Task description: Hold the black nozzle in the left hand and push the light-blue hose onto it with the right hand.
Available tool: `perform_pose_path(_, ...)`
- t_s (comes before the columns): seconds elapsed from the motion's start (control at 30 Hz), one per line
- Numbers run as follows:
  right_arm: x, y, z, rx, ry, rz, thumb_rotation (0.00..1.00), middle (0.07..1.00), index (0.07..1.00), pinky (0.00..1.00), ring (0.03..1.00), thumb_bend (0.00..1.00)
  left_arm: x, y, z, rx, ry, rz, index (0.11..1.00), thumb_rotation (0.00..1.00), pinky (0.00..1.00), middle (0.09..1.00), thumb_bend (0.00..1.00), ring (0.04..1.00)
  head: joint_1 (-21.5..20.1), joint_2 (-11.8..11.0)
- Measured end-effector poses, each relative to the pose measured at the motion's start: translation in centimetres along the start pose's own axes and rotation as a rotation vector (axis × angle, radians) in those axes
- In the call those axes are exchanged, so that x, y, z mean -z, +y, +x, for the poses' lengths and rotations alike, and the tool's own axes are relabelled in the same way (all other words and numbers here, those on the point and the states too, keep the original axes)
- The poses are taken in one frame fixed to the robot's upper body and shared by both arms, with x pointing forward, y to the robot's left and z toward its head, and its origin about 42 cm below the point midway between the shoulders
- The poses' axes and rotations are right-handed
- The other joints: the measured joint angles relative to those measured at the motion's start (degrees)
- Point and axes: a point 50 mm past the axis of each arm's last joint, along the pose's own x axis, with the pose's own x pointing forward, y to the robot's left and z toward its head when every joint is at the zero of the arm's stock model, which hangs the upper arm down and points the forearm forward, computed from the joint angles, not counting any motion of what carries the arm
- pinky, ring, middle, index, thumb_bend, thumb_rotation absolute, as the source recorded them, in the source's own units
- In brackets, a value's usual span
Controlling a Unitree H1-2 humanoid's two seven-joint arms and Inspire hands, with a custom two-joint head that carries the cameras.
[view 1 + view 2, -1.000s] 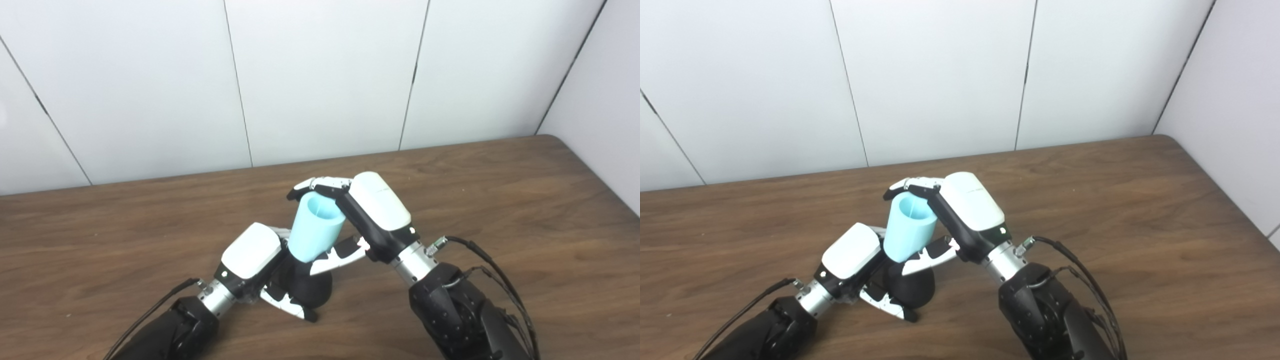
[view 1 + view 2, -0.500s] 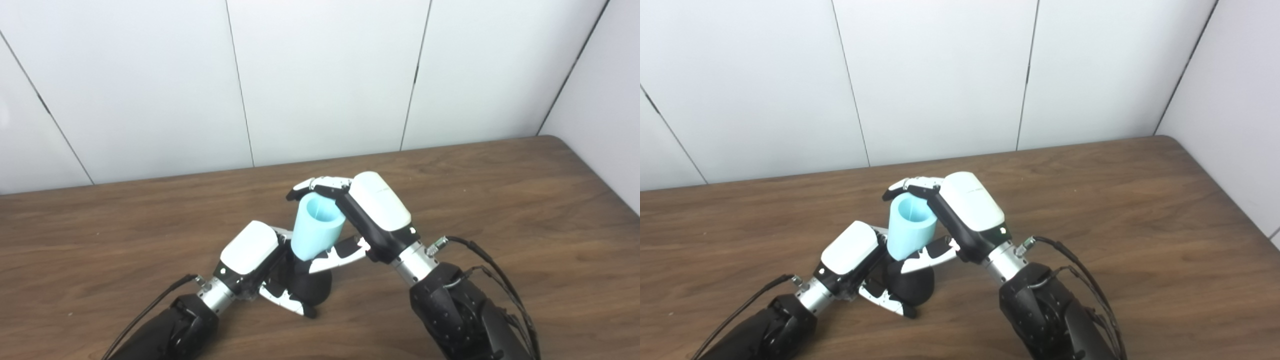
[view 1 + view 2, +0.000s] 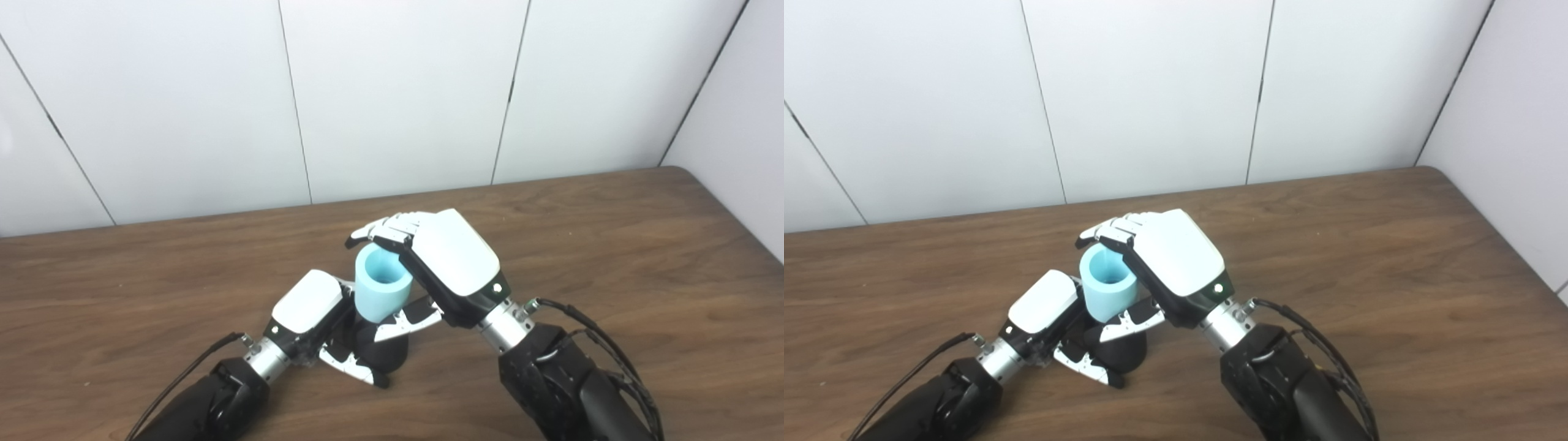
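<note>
Locate the black nozzle [image 3: 375,352] at the near centre of the table [image 3: 612,245]. The left hand [image 3: 312,321] is closed around it from the left, with its fingers wrapped over the dark body and the lower part of the nozzle touching or just above the table; you cannot tell which.

Locate the light-blue hose [image 3: 381,291] directly above the nozzle. It stands nearly upright, open end facing up, so you see into its hollow bore. Its lower end meets the top of the nozzle; the joint itself is hidden by the fingers, so you cannot tell how far it is seated.

The right hand [image 3: 447,260] grips the hose from the right side. Its fingers [image 3: 383,228] curl over the far rim, and its thumb [image 3: 404,318] presses against the lower near wall, just beside the left hand.

The two hands are close together, touching or nearly so at the nozzle.

The table is dark brown wood grain. Behind it stands a white panelled wall [image 3: 398,92] with thin dark seams; a second wall meets it at the right corner.
</note>
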Motion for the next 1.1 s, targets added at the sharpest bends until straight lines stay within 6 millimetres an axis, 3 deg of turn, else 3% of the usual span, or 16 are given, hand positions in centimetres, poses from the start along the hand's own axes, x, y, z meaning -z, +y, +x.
perform_pose_path(0.2, 0.0, -0.02, 0.0, 0.006, -0.001, -0.024, 0.48, 0.703, 0.683, 0.57, 0.67, 0.87, 0.01, 0.02, 0.01, 0.001, 0.0, -0.002, 0.491, 0.0, 0.27, 0.476, 0.52, 0.324, 0.1, 0.0)
perform_pose_path(0.3, 0.0, -0.02, -0.01, 0.008, -0.001, -0.026, 0.48, 0.702, 0.683, 0.56, 0.668, 0.87, 0.01, 0.02, 0.02, 0.001, 0.0, -0.003, 0.535, 0.0, 0.27, 0.424, 0.51, 0.331, 0.0, 0.0)
perform_pose_path(0.4, 0.01, -0.02, -0.01, 0.009, 0.0, -0.026, 0.52, 0.713, 0.695, 0.57, 0.68, 0.88, 0.0, 0.02, 0.02, 0.001, 0.0, -0.004, 0.503, 0.0, 0.25, 0.459, 0.52, 0.308, -0.1, 0.0)
perform_pose_path(0.73, 0.02, 0.02, -0.16, 0.004, 0.003, -0.007, 0.7, 0.913, 0.879, 0.81, 0.898, 0.95, 0.05, 0.0, 0.03, 0.003, 0.002, -0.01, 0.488, 0.0, 0.21, 0.475, 0.52, 0.266, -0.3, -0.4)
perform_pose_path(1.1, -0.52, -0.66, -0.21, -0.027, -0.015, -0.01, 0.72, 0.94, 0.903, 0.89, 0.942, 0.93, 0.05, -0.03, 0.14, 0.006, -0.001, -0.017, 0.489, 0.0, 0.22, 0.475, 0.52, 0.279, -0.3, -0.7)
